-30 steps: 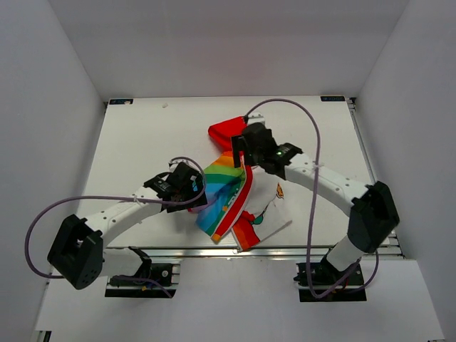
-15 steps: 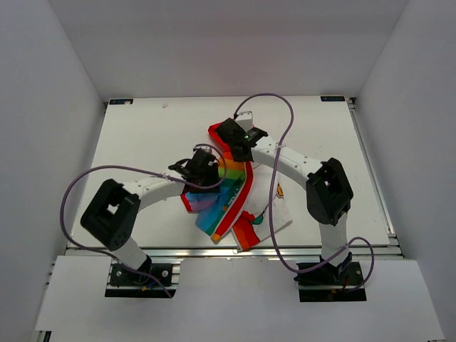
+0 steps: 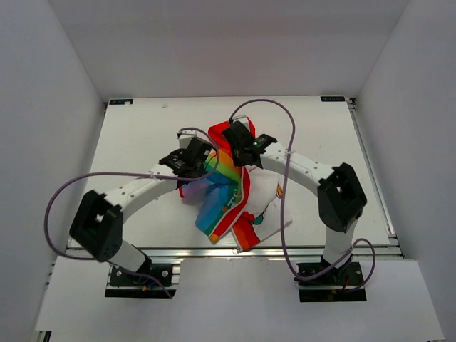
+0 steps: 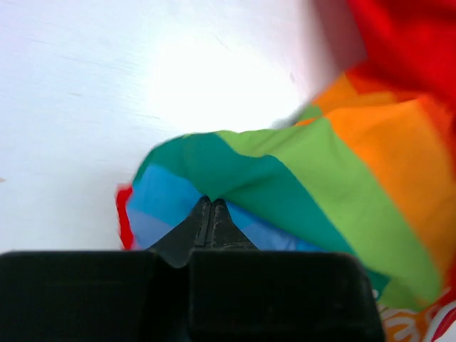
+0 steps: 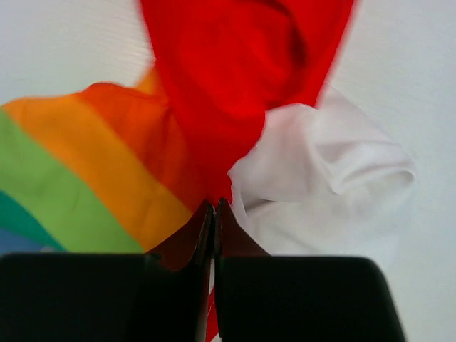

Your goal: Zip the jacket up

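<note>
Item: jacket [image 3: 235,196], crumpled mid-tabletop [image 3: 142,128], front not yet closed; left pincer [image 4: 211,214] clamped on rainbow panel [image 4: 299,178]; right pincer [image 5: 214,214] clamped at red hood [image 5: 228,71] edge; step judged: spreading garment; next calls for aligning front edges, finding the unseen slider.

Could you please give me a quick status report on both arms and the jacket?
Left gripper shut on jacket, rainbow panel. Right gripper shut at its red-white edge. Zip not visible. No obstruction seen.
</note>
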### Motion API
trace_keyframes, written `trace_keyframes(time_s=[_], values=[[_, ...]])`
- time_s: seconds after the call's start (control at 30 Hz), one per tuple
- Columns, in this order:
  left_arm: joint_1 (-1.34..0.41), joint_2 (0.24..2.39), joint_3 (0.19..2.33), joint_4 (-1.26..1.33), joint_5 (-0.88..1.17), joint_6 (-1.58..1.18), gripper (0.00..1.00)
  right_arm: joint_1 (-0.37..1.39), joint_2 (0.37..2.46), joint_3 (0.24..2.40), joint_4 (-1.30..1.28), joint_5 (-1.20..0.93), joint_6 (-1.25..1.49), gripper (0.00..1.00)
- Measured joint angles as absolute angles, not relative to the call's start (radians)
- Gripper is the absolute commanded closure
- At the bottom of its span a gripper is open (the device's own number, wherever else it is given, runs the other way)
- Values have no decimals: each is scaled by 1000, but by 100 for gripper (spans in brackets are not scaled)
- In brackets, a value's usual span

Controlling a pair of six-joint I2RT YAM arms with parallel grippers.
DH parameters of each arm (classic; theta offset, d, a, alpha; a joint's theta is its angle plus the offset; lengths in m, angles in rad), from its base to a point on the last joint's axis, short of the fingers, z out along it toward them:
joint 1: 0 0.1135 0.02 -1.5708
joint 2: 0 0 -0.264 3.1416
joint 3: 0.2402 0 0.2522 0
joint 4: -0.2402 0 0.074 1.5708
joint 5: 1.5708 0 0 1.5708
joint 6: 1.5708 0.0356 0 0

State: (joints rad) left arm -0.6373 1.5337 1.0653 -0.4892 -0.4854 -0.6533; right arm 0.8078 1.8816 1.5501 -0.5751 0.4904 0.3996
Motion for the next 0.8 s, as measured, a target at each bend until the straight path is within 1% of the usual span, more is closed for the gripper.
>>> trace_keyframes(time_s=[0.17, 0.27, 0.37, 0.5, 0.53, 0.57, 0.6, 0.63, 0.67, 0.7, 0.73, 0.8], values=[[-577, 1380, 1065, -585, -624, -751, 100, 781, 1715, 1448, -335, 202, 301, 100], [-503, 1365, 1065, -641, -664, -804, 100, 736, 1621, 1382, -192, 56, 271, 100], [-430, 1394, 1065, -689, -674, -839, 100, 694, 1578, 1337, -123, -2, 248, 100], [-365, 1462, 1065, -702, -672, -855, 100, 633, 1587, 1262, -100, -35, 229, 100], [-356, 1481, 1065, -702, -667, -857, 100, 619, 1600, 1251, -107, -33, 228, 93], [-350, 1501, 1067, -701, -657, -859, 100, 601, 1626, 1247, -121, -31, 226, 69], [-348, 1520, 1073, -699, -645, -859, 100, 590, 1650, 1248, -127, -25, 228, 55], [-349, 1539, 1080, -702, -646, -857, 100, 580, 1675, 1250, -144, -6, 221, 50], [-347, 1556, 1089, -707, -645, -857, 100, 571, 1694, 1257, -173, 6, 209, 37], [-345, 1570, 1099, -713, -645, -857, 100, 563, 1710, 1264, -201, 17, 204, 17], [-342, 1579, 1108, -718, -645, -857, 86, 556, 1716, 1269, -224, 25, 197, 11], [-337, 1588, 1129, -735, -645, -855, 66, 551, 1707, 1269, -253, 31, 181, 11]])
